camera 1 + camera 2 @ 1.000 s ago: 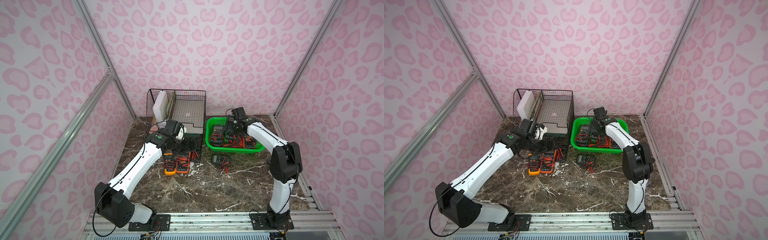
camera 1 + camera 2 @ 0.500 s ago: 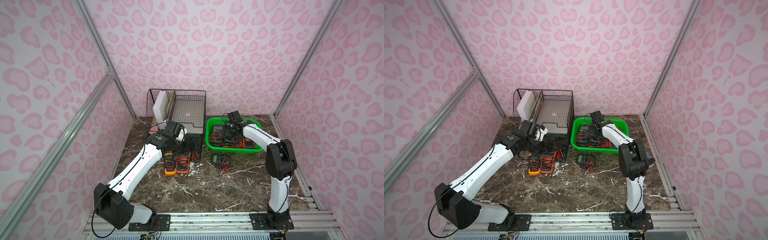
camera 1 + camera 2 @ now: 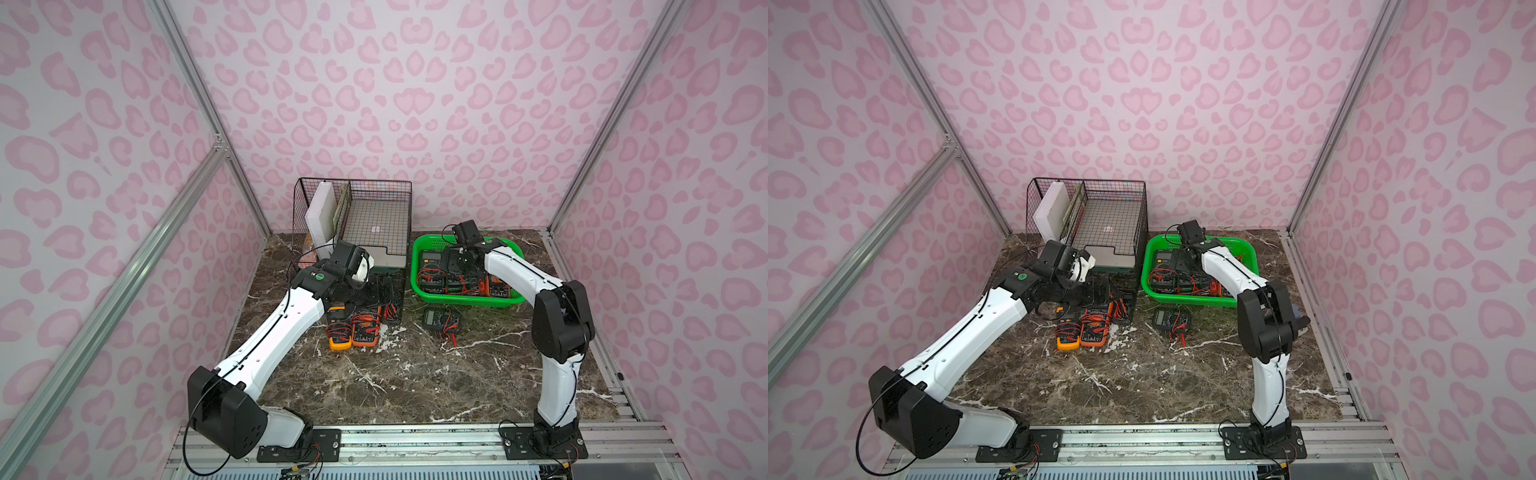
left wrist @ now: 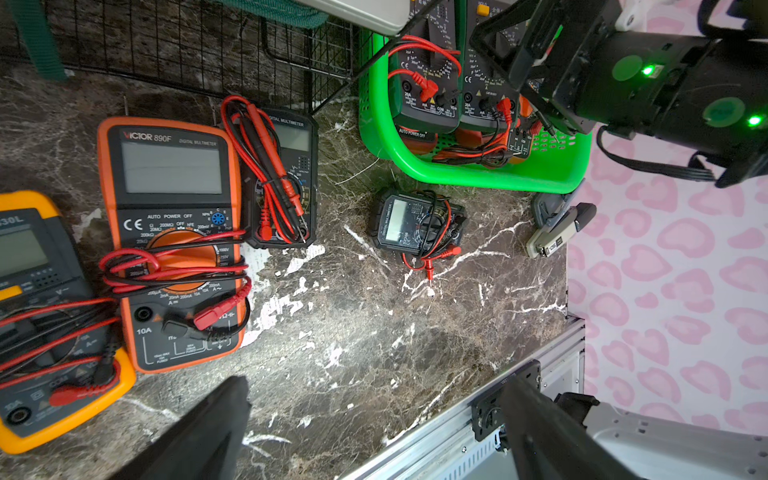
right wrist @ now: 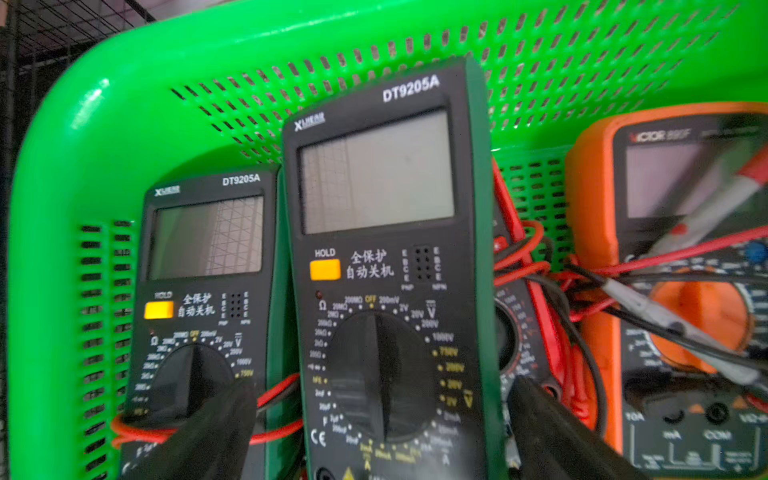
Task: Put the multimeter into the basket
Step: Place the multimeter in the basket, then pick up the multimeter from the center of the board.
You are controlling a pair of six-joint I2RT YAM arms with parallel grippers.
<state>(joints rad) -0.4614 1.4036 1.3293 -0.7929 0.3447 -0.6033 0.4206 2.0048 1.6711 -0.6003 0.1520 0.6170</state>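
Multimeter (image 5: 386,270) in basket (image 5: 83,124), display end pointing rearward

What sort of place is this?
Probably a robot training booth: two white-and-black robot arms bolted to a metal rail, pink spotted walls on aluminium posts, handheld multimeters on a marble-patterned tabletop.

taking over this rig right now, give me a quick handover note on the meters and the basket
Left gripper: open, empty, hovering over the table.
Right gripper: open, down in the green basket, fingers either side of a green-edged meter resting there, not gripping it.
Done: at least three meters are in the basket, counting a second green-edged meter and an orange one.
Left: four on the table: yellow meter, orange meter, black meter beside it, small dark meter in front of the basket.
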